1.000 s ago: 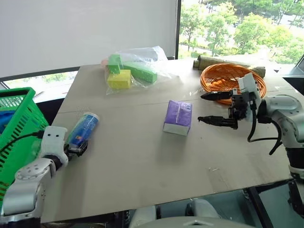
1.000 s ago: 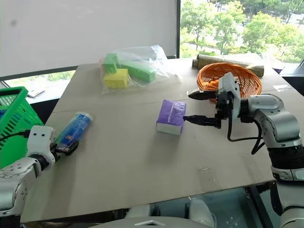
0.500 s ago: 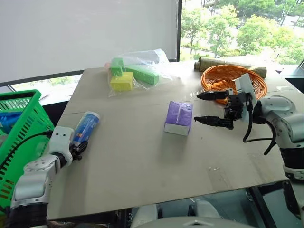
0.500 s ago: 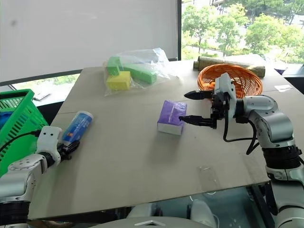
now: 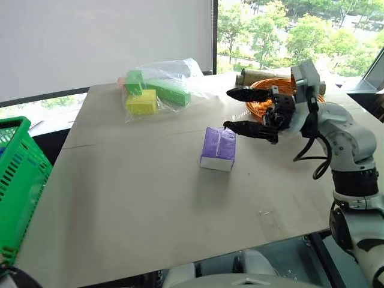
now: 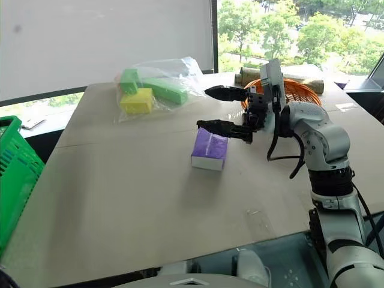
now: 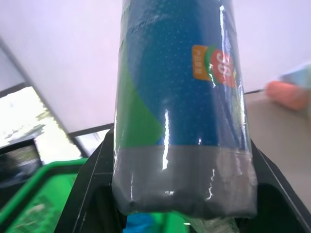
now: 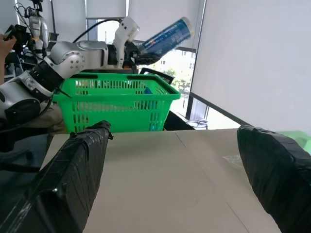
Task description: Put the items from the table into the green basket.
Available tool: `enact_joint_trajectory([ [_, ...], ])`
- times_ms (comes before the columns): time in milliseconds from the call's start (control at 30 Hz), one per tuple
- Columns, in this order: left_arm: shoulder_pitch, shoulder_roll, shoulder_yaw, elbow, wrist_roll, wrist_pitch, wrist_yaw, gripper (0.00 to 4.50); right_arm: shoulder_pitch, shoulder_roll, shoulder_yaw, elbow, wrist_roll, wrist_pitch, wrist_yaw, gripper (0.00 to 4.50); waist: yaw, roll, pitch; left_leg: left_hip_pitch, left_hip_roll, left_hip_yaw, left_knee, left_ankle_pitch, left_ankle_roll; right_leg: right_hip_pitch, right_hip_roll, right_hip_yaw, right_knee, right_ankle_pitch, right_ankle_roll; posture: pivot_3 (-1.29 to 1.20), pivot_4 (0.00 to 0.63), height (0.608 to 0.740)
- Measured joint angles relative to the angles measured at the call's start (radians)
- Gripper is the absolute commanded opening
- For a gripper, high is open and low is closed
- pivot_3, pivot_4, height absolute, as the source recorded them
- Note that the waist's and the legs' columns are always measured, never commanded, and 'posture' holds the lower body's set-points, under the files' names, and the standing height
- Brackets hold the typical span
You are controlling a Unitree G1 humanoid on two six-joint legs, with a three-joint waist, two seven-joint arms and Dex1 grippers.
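Note:
A blue tube (image 7: 180,97) with a silvery end is clamped between my left gripper's fingers (image 7: 92,194). In the right wrist view my left gripper (image 8: 140,55) holds the tube (image 8: 165,33) tilted in the air above the green basket (image 8: 116,102), off the table's left side. The purple box (image 5: 218,148) with a white base stands mid-table (image 5: 132,198). My right gripper (image 5: 227,108) is open and points left. Its lower finger hovers just over the box's top right edge, apart from it.
A clear plastic bag (image 5: 157,90) of green and yellow blocks lies at the table's back. A round orange wicker basket (image 5: 303,91) and a rolled mat (image 5: 255,75) sit at the back right, behind my right arm. The green basket's rim (image 5: 15,180) shows at the left edge.
My left gripper shut on the blue tube and lifted it off the table, up and left over the green basket. My right gripper rose and moved left, over the purple box.

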Motion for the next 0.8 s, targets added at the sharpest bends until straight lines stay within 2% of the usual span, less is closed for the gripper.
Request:
enact_joint_trajectory([
  [200,0.125,-0.089,0.108,-0.003,0.02,0.043,-0.005,1.84,-0.017,0.044,0.0,0.042,0.011,-0.008,0.001,4.5,0.033,-0.005,-0.002,0.0,0.0,-0.002,0.0,0.0,-0.001,0.0,-0.001,-0.003,0.002,0.0,0.0,0.1,0.0,0.74],
  [367,0.178,-0.123,0.121,-0.013,0.022,0.049,-0.015,1.84,-0.02,0.049,0.002,0.061,0.01,-0.024,0.02,4.5,0.056,-0.011,-0.006,0.0,0.0,-0.003,0.001,-0.002,-0.005,0.001,-0.002,-0.004,0.004,0.0,-0.001,0.11,0.0,0.74],
  [533,0.216,-0.127,0.137,-0.012,0.024,0.025,-0.029,4.18,-0.02,0.047,0.002,0.084,0.003,-0.043,0.034,4.5,0.051,-0.012,-0.007,0.0,0.0,-0.003,0.001,-0.002,-0.006,0.001,-0.003,-0.004,0.003,0.0,-0.001,0.1,0.0,0.74],
  [567,0.217,-0.13,0.134,-0.012,0.024,0.018,-0.03,4.44,-0.02,0.046,0.002,0.089,0.0,-0.045,0.038,4.5,0.051,-0.013,-0.007,0.0,0.0,-0.003,0.0,-0.002,-0.006,0.001,-0.003,-0.004,0.003,0.0,-0.001,0.1,0.0,0.74],
  [800,0.173,-0.14,0.128,-0.015,0.011,-0.005,-0.027,4.44,-0.02,0.035,0.001,0.097,-0.019,-0.064,0.04,4.5,0.05,-0.012,-0.007,0.0,0.0,-0.003,0.0,-0.002,-0.006,0.001,-0.003,-0.004,0.004,0.0,-0.002,0.09,0.0,0.74],
])
